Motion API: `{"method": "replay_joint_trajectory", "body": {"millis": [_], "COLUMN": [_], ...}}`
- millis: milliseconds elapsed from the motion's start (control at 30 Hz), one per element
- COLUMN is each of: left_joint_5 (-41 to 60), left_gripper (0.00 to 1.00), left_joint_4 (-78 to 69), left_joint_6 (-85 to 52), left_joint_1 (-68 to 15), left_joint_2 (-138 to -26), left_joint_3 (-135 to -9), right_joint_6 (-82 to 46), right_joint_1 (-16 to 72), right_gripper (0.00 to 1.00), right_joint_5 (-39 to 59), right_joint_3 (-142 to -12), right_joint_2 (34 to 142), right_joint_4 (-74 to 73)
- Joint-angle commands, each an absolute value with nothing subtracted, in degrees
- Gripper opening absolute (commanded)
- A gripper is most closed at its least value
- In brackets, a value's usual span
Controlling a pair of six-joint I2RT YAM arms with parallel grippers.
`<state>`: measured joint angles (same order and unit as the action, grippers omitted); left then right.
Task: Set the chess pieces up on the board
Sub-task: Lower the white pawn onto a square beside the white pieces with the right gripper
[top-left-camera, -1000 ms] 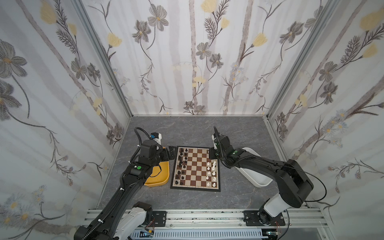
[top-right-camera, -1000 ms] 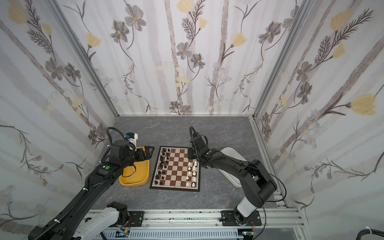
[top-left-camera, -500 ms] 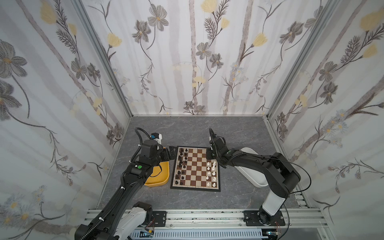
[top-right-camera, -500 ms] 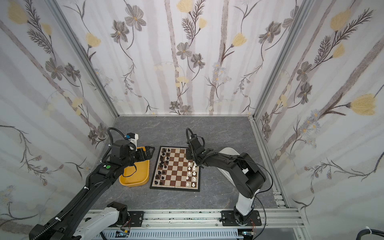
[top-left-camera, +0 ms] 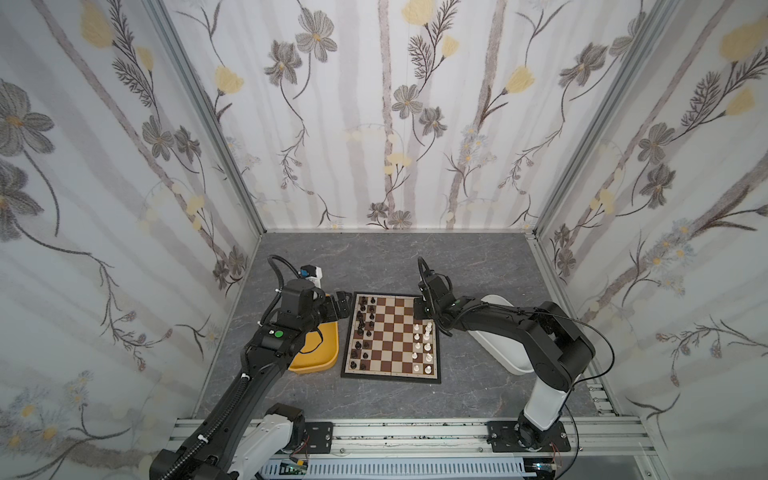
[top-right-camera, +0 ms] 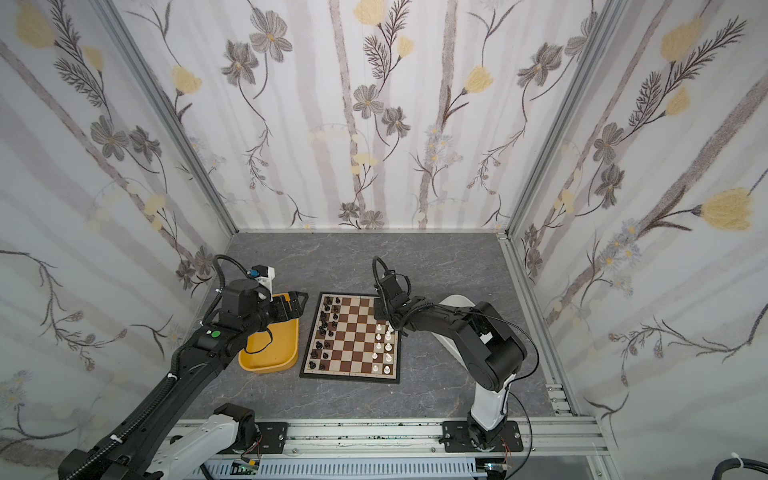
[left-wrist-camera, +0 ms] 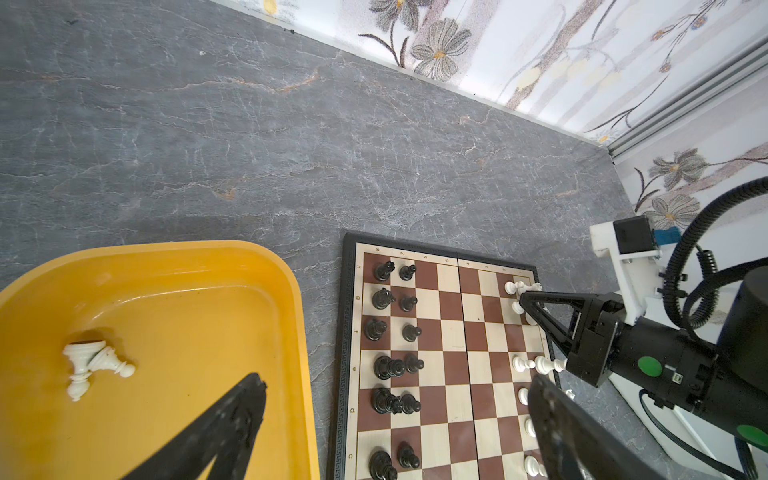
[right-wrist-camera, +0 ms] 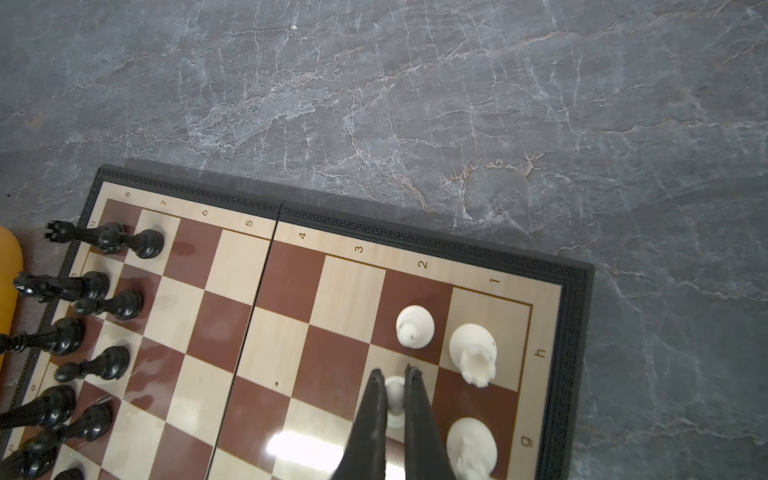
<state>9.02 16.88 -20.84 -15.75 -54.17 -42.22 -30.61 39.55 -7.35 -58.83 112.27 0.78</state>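
Tall walls (top-left-camera: pixel 386 124) with grey and yellow flowers stand round three sides of this little room. The desk (top-left-camera: pixel 395 257) is flat grey stone with thin pale cracks. A metal rail (top-left-camera: pixel 395 432) runs along the bottom of both top views.

The board (top-left-camera: pixel 392 336) lies flat on the desk, in the lower middle of both top views. A yellow tub (top-left-camera: pixel 316 355) sits just left of it, and a white tub (top-left-camera: pixel 500 349) sits near its right side. The black pieces (top-left-camera: pixel 362 328) stand in two rows down the board's left side. The white pieces (top-left-camera: pixel 423 345) stand down its right side.

The left end effector (top-left-camera: pixel 343 305) hangs with its fingers spread wide and nothing in them. It is over the top end of the yellow tub, beside the board's upper left corner. The right end effector (right-wrist-camera: pixel 394 372) is clenched on a white pawn (right-wrist-camera: pixel 395 397) near the board's upper right corner. I cannot tell if the pawn's foot touches the board.

The arms hide a good part of both tubs. In the top views the pieces are too small to tell which is which. In the left wrist view two white chessmen (left-wrist-camera: pixel 91 365) lie tipped over in the yellow tub, and the bottom edge cuts off the board.

Numbers 8 down to 1 run along the board's pale border. The letters g and h (right-wrist-camera: pixel 540 353) sit by the pawn's corner.
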Motion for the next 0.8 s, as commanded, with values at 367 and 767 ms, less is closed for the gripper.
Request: {"method": "replay_joint_trajectory", "body": {"millis": [367, 767], "left_joint_5": [8.08, 8.18], "left_gripper": [1.0, 1.0], "left_joint_4": [15.22, 14.95], "left_joint_6": [-20.83, -21.01], "left_joint_1": [-15.35, -15.36], "left_joint_2": [-54.05, -54.69], "left_joint_3": [-42.32, -42.18], "right_joint_6": [-31.02, -30.67], "right_joint_1": [39.65, 39.97], "right_gripper": [0.1, 0.23], "right_joint_5": [-6.33, -6.51], "right_joint_3": [-59.87, -58.45], "right_joint_2": [113.22, 112.07], "right_joint_4": [1.34, -0.24]}}
